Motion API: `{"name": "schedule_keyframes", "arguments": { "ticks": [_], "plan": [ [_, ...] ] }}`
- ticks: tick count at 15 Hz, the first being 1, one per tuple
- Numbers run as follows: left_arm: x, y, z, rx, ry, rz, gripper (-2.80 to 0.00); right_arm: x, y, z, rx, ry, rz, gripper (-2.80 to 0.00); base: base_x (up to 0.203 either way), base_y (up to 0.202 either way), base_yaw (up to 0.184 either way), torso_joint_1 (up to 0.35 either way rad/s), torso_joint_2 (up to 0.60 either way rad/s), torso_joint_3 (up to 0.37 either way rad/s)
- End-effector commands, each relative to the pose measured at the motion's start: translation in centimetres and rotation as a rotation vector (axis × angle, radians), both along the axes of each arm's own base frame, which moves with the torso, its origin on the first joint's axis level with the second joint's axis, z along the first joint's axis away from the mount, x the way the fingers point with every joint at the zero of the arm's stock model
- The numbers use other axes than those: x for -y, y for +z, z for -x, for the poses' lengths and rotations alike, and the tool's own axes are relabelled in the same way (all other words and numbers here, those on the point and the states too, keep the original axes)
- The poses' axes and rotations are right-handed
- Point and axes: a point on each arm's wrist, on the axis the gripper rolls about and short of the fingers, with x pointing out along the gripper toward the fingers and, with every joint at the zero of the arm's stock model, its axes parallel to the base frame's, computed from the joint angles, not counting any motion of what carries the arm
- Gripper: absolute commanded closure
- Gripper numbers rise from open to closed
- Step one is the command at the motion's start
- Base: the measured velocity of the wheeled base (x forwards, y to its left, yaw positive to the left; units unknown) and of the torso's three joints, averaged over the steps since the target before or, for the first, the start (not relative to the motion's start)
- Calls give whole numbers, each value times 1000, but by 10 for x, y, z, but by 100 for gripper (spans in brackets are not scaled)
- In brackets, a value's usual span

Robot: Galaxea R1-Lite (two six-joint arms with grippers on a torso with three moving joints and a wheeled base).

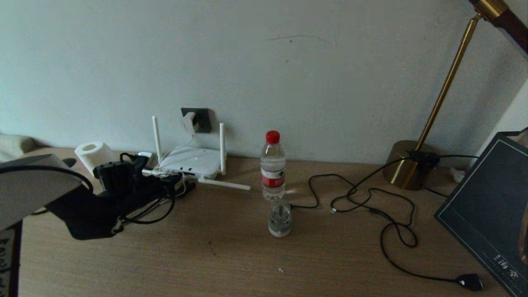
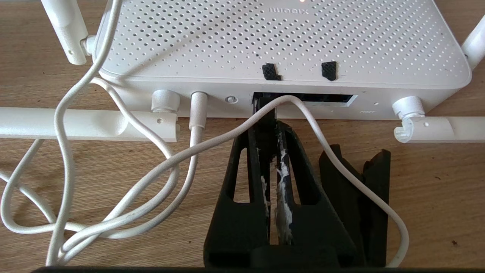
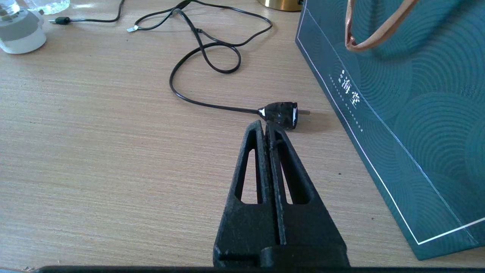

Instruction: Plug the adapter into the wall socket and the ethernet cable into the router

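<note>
Seating the plug at the router's ports

Head view: your adapter [image 1: 190, 122] is sitting in the wall socket [image 1: 200, 119], centre-left. Left wrist view: left claw [image 2: 267, 110], clamped on what looks like the ethernet cable's plug, is reaching the router [image 2: 280, 41]; keep pushing straight. Right wrist view: right claw [image 3: 266, 127], pressed together, is idling mid-frame.

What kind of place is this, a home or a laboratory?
Probably a home or hotel room desk, not a laboratory: a wooden tabletop against a plain wall, with a brass desk lamp, a router below a wall socket, and a water bottle.
</note>
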Motion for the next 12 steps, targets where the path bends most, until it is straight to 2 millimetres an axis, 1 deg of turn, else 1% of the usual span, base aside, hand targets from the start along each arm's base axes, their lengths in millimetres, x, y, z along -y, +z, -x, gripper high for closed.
{"name": "schedule_keyframes", "arguments": {
  "ticks": [1,12],
  "plan": [
    [2,-1,0,2,0,-2,0,0,0,0,-3,1,0,0,0,0,0,0,0,0],
    [15,-5,-2,-10,11,-10,0,0,0,0,-3,1,0,0,0,0,0,0,0,0]
  ]
}}
